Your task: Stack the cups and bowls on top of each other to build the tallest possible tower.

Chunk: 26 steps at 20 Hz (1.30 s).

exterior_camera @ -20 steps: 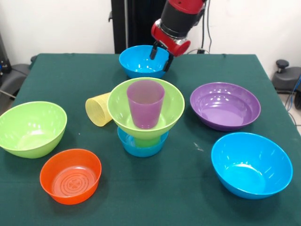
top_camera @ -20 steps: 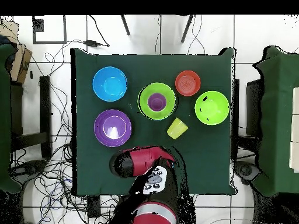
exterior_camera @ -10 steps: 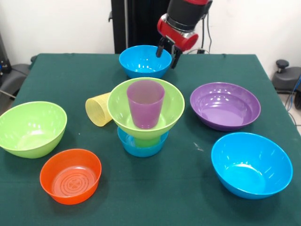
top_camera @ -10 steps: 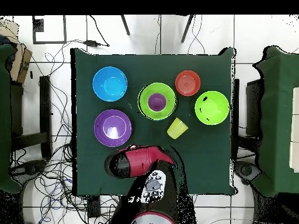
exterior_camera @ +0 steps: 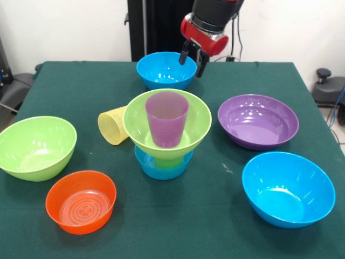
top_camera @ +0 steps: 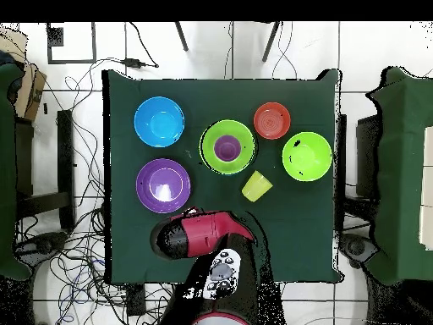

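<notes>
The tower stands mid-table: a small blue bowl (exterior_camera: 160, 168) at the bottom, a green cup (exterior_camera: 170, 161) mostly hidden, a lime green bowl (exterior_camera: 167, 128) (top_camera: 227, 146), and a purple cup (exterior_camera: 167, 120) (top_camera: 226, 149) upright inside it. A yellow cup (exterior_camera: 112, 125) (top_camera: 256, 185) lies on its side beside the tower. Behind the tower sits a blue bowl (exterior_camera: 164, 70). My gripper (exterior_camera: 193, 60) hangs open and holds nothing, just above that bowl's right rim. In the overhead view the arm (top_camera: 199, 235) hides the gripper and that bowl.
Loose bowls ring the tower: a lime green one (exterior_camera: 36, 147) (top_camera: 306, 156), a small orange one (exterior_camera: 81, 201) (top_camera: 271, 120), a wide purple one (exterior_camera: 257, 121) (top_camera: 162, 185), and a blue one (exterior_camera: 288, 189) (top_camera: 159, 121).
My gripper has risen from the rim of the back blue bowl and shifted slightly right. The bowls and cups have not moved.
</notes>
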### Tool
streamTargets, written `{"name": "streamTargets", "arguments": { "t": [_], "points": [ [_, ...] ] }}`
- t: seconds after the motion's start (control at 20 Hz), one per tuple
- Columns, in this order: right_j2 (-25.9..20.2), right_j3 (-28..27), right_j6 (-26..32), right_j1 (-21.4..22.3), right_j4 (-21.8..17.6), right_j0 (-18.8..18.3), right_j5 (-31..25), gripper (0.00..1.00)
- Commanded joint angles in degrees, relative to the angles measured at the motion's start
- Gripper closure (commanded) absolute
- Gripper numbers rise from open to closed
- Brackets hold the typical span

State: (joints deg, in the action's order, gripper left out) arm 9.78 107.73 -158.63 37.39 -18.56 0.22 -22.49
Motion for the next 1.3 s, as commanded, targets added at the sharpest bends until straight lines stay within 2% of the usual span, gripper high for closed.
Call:
{"name": "streamTargets", "arguments": {
  "t": [0.05, 0.9, 1.3],
  "points": [
    [-4.52, 1.04, -1.37, -3.49, 0.43, -0.09, 2.09, 0.0],
    [-0.98, 0.65, -3.73, -11.69, -1.02, 1.46, 10.2, 0.0],
    [0.05, -0.17, -4.2, -15.66, -0.32, 1.98, 14.68, 0.0]
  ]
}}
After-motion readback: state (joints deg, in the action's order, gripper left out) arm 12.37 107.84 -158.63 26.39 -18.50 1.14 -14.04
